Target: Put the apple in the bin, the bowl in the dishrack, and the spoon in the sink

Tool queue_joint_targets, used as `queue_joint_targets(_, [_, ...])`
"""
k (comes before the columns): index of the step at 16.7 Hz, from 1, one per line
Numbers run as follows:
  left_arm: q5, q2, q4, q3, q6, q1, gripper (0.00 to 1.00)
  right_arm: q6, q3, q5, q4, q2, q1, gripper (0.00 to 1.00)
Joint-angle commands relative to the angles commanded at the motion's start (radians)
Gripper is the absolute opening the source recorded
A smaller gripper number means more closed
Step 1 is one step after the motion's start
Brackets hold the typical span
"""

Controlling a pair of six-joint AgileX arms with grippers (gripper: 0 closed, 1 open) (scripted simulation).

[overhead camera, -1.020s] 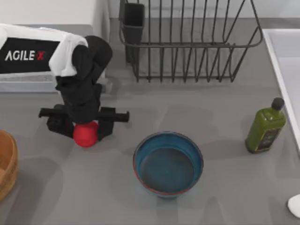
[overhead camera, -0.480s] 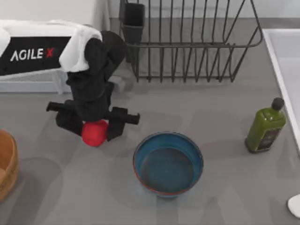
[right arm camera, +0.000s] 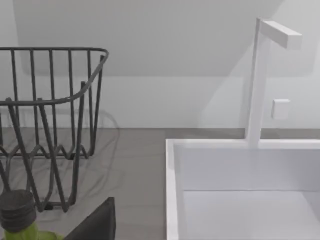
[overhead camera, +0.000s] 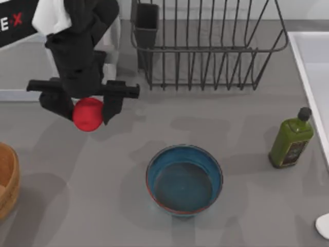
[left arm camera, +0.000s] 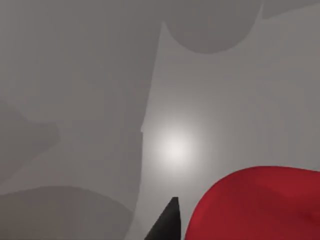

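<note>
Holding the apple (overhead camera: pixel 87 114), my left claw (overhead camera: pixel 85 110) pinches it from both sides, one black finger against each flank. The claw hangs above the grey table (overhead camera: pixel 154 123), and a soft shadow lies on the surface below it, so I judge the fruit to be lifted clear and not resting.

In my left wrist view the apple (left arm camera: pixel 260 205) bulges red close beside a black fingertip (left arm camera: pixel 167 222), with bare table beyond.

From the claw, the bin (overhead camera: pixel 7 180) sits toward the near left corner, its orange-brown rim partly in view. The dishrack (overhead camera: pixel 205 49) stands off to the claw's right, toward the back of the table. The bowl (overhead camera: pixel 184 179) lies to the right and nearer the front, well apart from the claw. The sink (overhead camera: pixel 311 67) is far to the right, and the spoon (overhead camera: pixel 324 225) shows as a white rounded end at the near right edge. A green bottle (overhead camera: pixel 290 139) stands just beside the sink rim.

My right arm is parked near the sink (right arm camera: pixel 240 170); I cannot tell how its claw stands.

The apple looks smooth, round and firm, probably light. A round, slick skin could roll out of a loose pinch, so I judge the widest middle to be the safest place to hold. Bin delivery comes next, I think.
</note>
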Motion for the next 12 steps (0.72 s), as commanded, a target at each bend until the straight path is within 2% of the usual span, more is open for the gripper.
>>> queue_joint_targets(7, [-0.014, -0.027, -0.002, -0.039, 0.040, -0.012, 0.00, 0.000, 0.000, 0.000, 0.000, 0.000, 0.000, 1.00])
queue_joint_targets(12, [-0.111, -0.230, -0.036, -0.283, 0.208, 0.045, 0.00, 0.000, 0.000, 0.000, 0.000, 0.000, 0.000, 1.00])
